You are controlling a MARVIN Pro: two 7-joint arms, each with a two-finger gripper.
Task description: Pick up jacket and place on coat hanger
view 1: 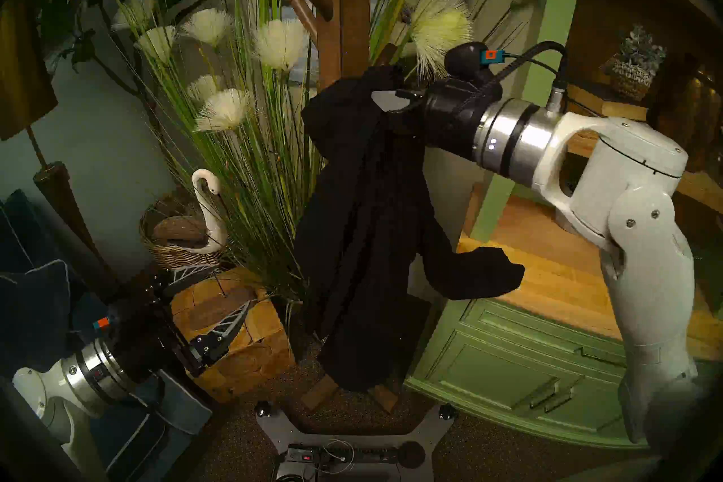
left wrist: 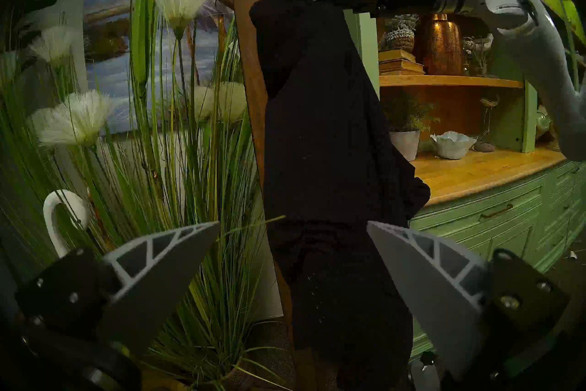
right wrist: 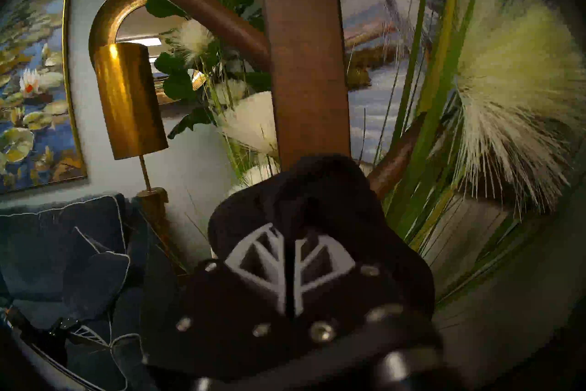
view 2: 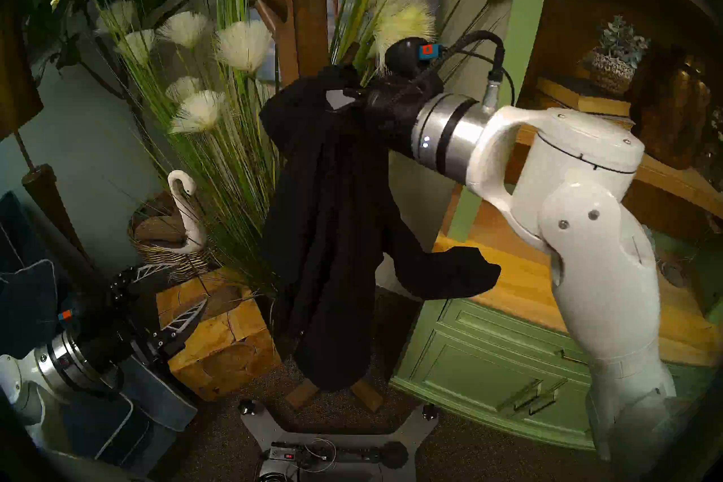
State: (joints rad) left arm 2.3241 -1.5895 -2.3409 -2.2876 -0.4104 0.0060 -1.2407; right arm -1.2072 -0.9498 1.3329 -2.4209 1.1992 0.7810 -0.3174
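The black jacket [view 1: 360, 215] hangs limp in front of the brown wooden coat stand [view 1: 336, 0], hiding its lower post. My right gripper [view 1: 399, 96] is shut on the jacket's bunched top, right by the post and a low angled peg [right wrist: 396, 158]. I cannot tell whether the fabric rests on that peg. In the right wrist view the fingers [right wrist: 253, 257] pinch the jacket [right wrist: 301, 187] just under the stand [right wrist: 304, 47]. One sleeve [view 1: 481, 274] reaches out over the cabinet counter. My left gripper [view 1: 238, 283] is open and empty, low at the left; it faces the jacket [left wrist: 323, 127].
Tall grass with white plumes [view 1: 242, 98] stands behind the stand. A swan figure in a basket [view 1: 207, 211] sits on a wooden block [view 1: 242, 344]. A green cabinet [view 1: 508, 360] with shelves is on the right. A brass lamp [right wrist: 130, 95] and blue cushions [right wrist: 63, 254] are on the left.
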